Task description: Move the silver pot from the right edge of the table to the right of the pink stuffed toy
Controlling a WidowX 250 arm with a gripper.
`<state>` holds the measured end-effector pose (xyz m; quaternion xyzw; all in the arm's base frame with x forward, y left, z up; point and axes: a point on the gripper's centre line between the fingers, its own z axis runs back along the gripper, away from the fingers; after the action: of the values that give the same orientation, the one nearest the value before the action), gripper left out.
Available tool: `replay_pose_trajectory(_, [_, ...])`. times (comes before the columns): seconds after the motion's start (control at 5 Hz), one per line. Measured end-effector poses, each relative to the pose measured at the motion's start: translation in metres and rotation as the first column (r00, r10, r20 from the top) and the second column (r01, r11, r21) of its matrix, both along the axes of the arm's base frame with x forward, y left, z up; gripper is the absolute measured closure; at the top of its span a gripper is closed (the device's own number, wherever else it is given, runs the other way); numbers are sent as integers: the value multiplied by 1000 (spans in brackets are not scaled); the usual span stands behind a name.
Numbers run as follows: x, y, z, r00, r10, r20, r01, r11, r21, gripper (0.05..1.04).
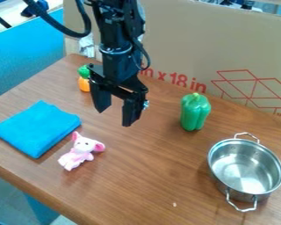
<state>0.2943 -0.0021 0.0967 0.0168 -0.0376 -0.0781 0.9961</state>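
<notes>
I have the end effector above the far half of the table, hanging from the arm that comes in at the top edge of my camera view. Its two fingers are spread well apart and point down, and I see nothing pinched between them.

Several things lie around it. From where I look, the pink toy is below and to the left of the fingertips, on the near side of the table, apart from them. It has big ears and sits close to the right corner of the blue cloth, which is folded into a thick flat pad at the left. The orange toy with a green top is up and to the left of the fingertips, toward the far edge, showing just beside the end effector's body. On the other side, the green pepper stands upright to the right of the fingers, with a clear stretch of wood between.

Farther off, at the lower right, I have the metal pot, open at the top, with a looped handle at its far side and another at its near side. A cardboard panel with red print rises behind the table.
</notes>
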Motion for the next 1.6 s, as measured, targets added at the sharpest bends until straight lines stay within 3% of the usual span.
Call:
replay_pose_trajectory(0.2, [-2,-1,-8,1000,1,-26,-1,1000,-1,81])
replay_pose_trajectory(0.4, [-4,-18,-18,1000,12,6,-11,999,-43,81])
replay_pose_trajectory(1.0, [2,-70,-8,992,-59,111,76,984,-159,81])
replay_pose_trajectory(1.6, [17,-129,-21,970,-212,119,229,961,-154,81])
